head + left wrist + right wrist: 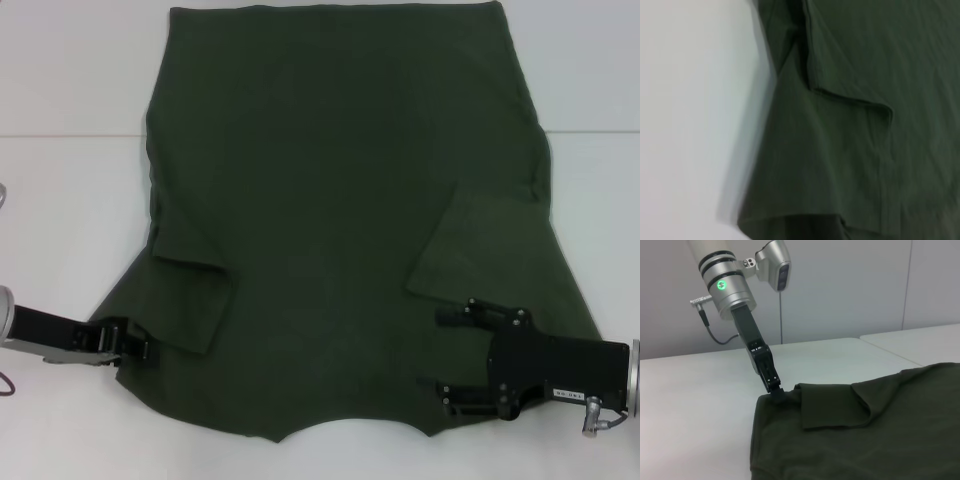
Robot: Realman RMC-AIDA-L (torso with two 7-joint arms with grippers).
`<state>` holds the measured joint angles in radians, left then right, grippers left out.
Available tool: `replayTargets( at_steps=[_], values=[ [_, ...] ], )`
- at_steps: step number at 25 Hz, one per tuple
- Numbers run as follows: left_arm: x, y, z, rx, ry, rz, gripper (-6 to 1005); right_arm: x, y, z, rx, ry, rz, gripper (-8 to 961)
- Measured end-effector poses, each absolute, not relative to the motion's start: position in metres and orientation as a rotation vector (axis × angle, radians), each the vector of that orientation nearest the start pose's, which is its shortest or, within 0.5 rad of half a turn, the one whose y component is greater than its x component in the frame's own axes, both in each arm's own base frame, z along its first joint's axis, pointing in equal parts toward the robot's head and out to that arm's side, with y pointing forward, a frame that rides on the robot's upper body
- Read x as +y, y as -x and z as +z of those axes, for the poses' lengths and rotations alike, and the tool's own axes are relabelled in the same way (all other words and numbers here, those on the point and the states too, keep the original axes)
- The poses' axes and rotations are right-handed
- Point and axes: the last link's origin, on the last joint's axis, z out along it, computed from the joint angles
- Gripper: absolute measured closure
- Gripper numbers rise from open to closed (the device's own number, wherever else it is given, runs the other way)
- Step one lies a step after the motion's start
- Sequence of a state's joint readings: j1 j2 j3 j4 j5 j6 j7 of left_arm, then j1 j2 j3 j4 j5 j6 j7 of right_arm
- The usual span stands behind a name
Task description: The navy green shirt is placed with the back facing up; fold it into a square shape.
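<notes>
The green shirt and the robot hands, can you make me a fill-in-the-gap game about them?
1. The navy green shirt lies spread flat on a ______ table.
2. Both of its short sleeves are folded ______ onto the body of the shirt.
3. The left hand is at the shirt's ______ edge, down by the folded sleeve.
4. The right hand hovers with its fingers ______ over the shirt's right side.

Missing words: white; inward; left; open

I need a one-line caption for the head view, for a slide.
Green shirt lies flat on the white table, both sleeves folded inward; left gripper at its near-left edge, right gripper open above its near-right part.
</notes>
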<state>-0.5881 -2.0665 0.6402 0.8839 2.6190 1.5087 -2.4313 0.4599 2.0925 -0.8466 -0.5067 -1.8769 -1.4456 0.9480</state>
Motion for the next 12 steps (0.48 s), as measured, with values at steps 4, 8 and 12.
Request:
replayTargets(
  at_steps=[4, 8, 12],
  values=[
    [0.3406, 0.3086, 0.0328, -1.762, 2.209, -0.008, 564, 0.3021, -0.2811, -0.0428, 0.260, 2.744, 0.626, 45],
    [0.3409, 0.3094, 0.0340, -1.761, 2.205, -0.006, 662, 0.3029, -0.2804, -0.0426, 0.258, 2.743, 0.628, 44],
    [0.3412, 0.3105, 0.0341, -1.760, 2.199, -0.005, 853, 0.3037, -0.2800, -0.0421, 0.269, 2.740, 0.633, 45]
  ],
)
